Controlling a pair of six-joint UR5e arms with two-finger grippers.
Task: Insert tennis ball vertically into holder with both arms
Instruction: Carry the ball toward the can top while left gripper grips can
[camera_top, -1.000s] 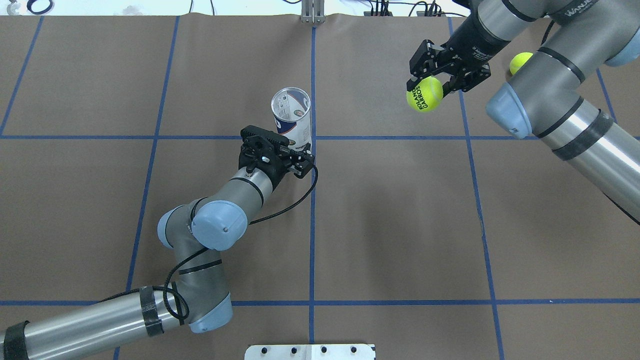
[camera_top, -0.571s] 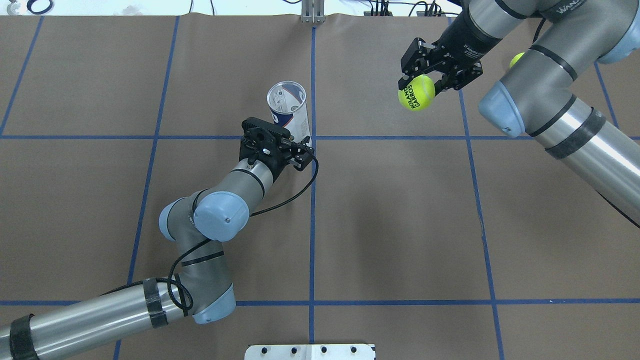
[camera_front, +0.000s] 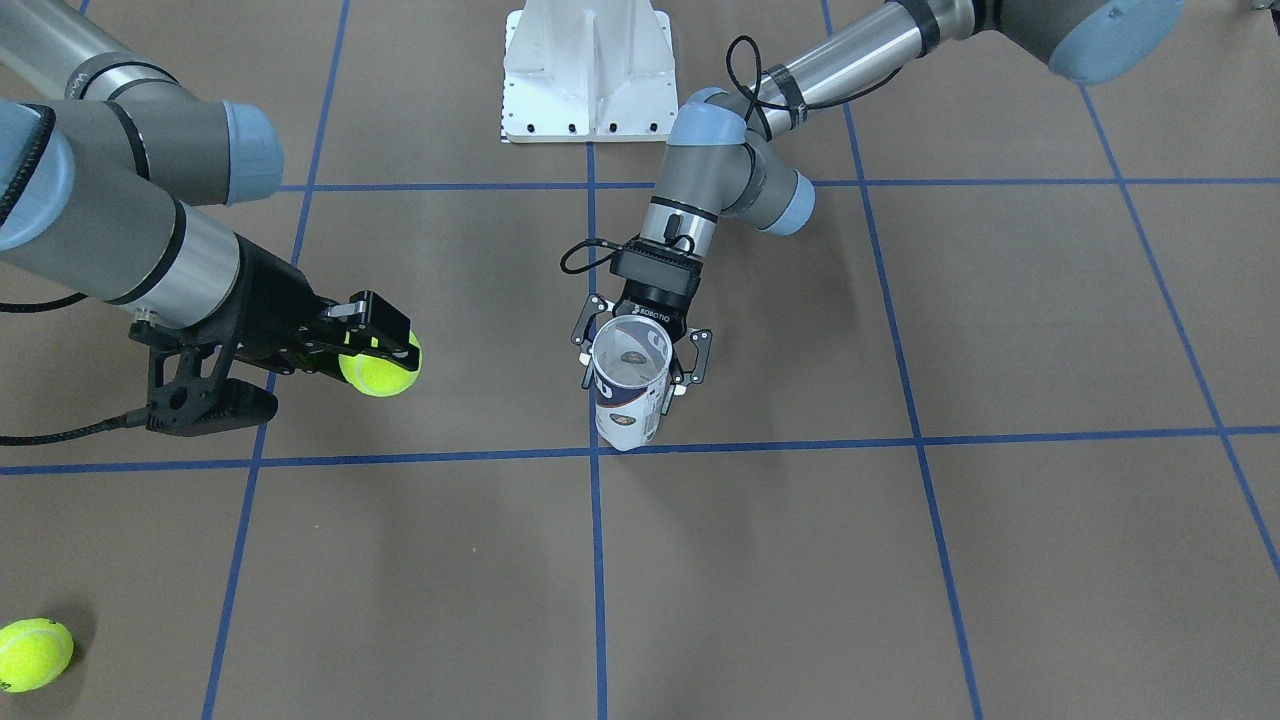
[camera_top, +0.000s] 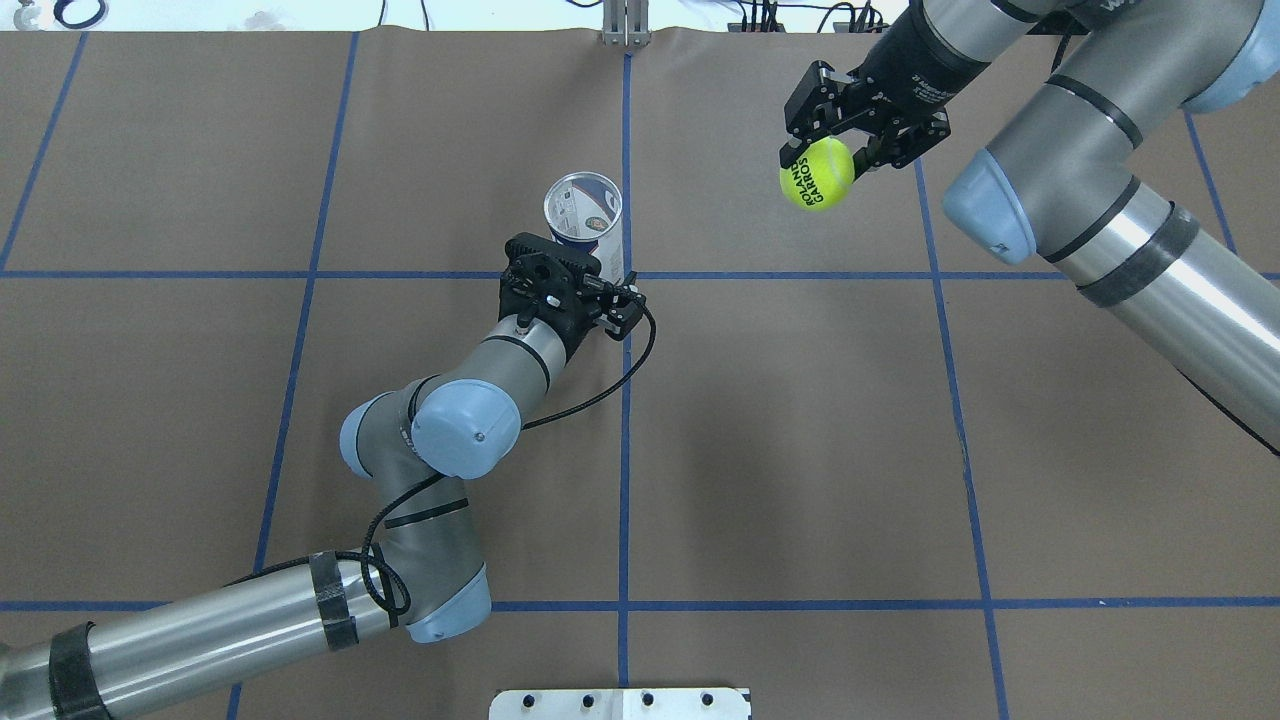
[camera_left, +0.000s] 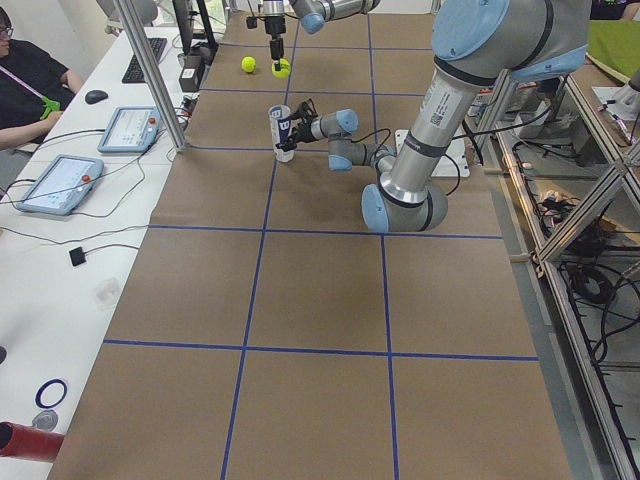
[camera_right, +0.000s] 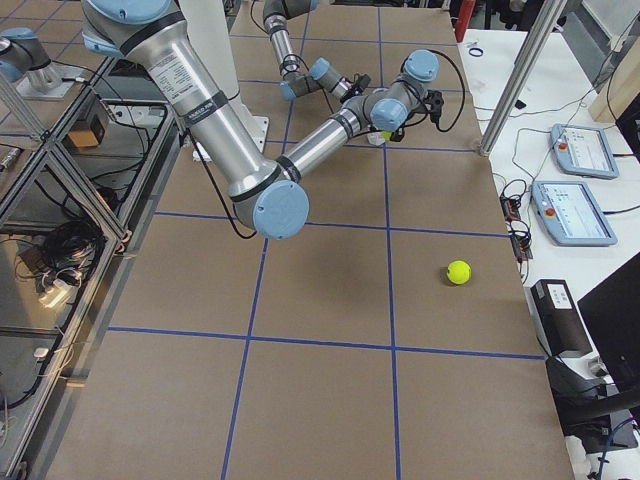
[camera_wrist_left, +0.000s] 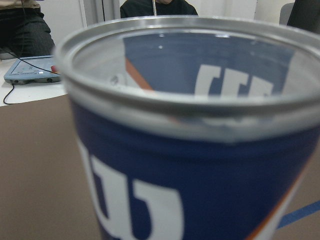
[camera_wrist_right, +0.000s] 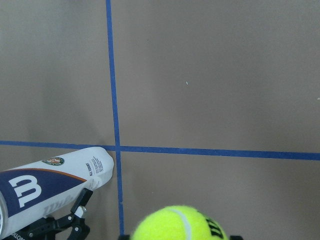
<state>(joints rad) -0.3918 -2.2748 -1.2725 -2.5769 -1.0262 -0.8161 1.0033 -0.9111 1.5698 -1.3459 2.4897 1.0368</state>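
Seen from overhead: 2 silver-grey arms over a brown table (camera_top: 800, 450) gridded with blue tape. Near frame centre, upper middle, the clear plastic cylindrical tennis-ball can with a white and navy label (camera_top: 585, 225), standing upright on its base with its open mouth facing up, long axis vertical. Placed around its lower body, the left arm's black two-finger gripper (camera_top: 598, 283), fingers spread wide at the can's sides. At upper right, the right arm's black two-finger gripper (camera_top: 835, 150), pinching a yellow-green felt tennis ball (camera_top: 817, 173) printed "ROLAND GARROS", raised clear of the table. Ball well apart from the can, off to the can's right and slightly toward the frame's top; mouth lying to the ball's left. Likely next: carry leftward until directly above the opening, then lower straight down. In the front-facing view, lower left corner, 1 spare yellow-green tennis ball (camera_front: 33, 654) lying loose.
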